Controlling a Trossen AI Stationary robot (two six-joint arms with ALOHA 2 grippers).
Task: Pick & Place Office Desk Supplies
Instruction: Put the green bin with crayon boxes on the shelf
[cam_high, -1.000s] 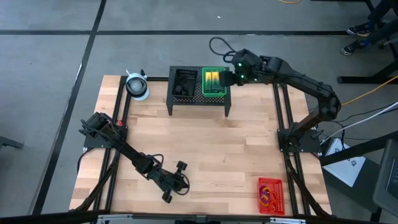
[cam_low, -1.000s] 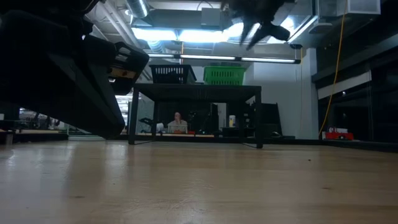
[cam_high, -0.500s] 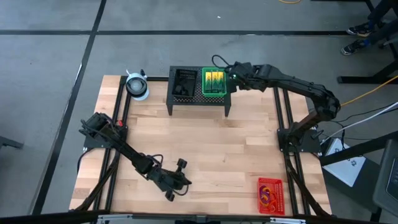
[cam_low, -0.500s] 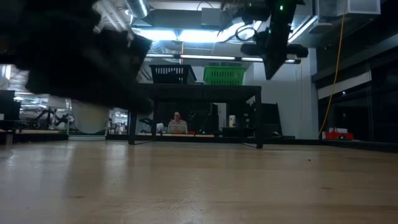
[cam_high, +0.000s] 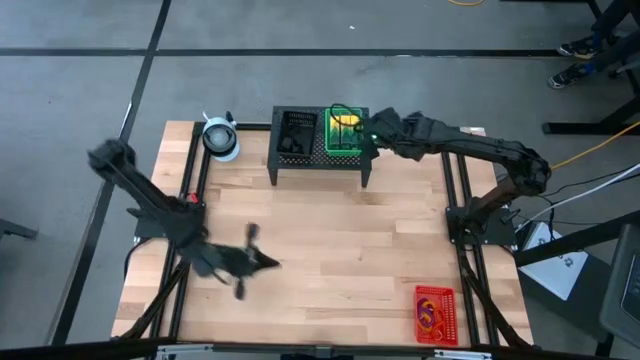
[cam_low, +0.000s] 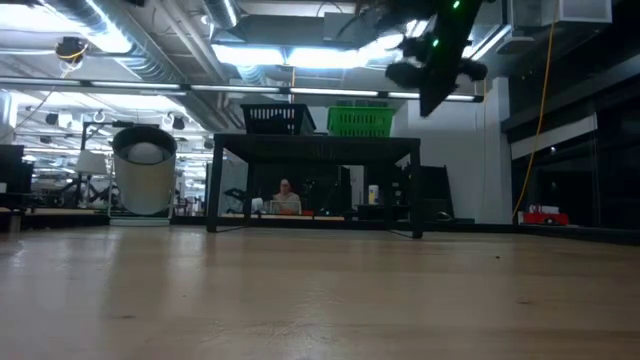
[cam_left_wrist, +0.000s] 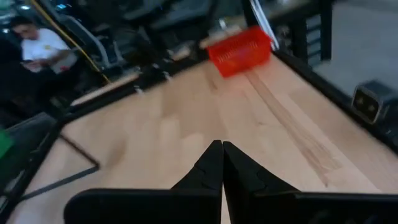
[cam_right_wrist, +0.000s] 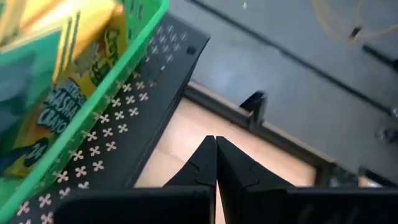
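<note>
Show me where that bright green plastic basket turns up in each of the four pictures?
High view: green plastic basket at the table's far edge, on the black mesh stand.
Low view: basket on top of the stand, centre.
Left wrist view: not in it.
Right wrist view: basket close up, holding a yellow-green crayon box.
Shared landmark: the black mesh stand.

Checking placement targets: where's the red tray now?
High view: the red tray sits at the table's near right corner, loops inside, far from both arms. The left wrist view shows it too, ahead of the shut left gripper.
</note>
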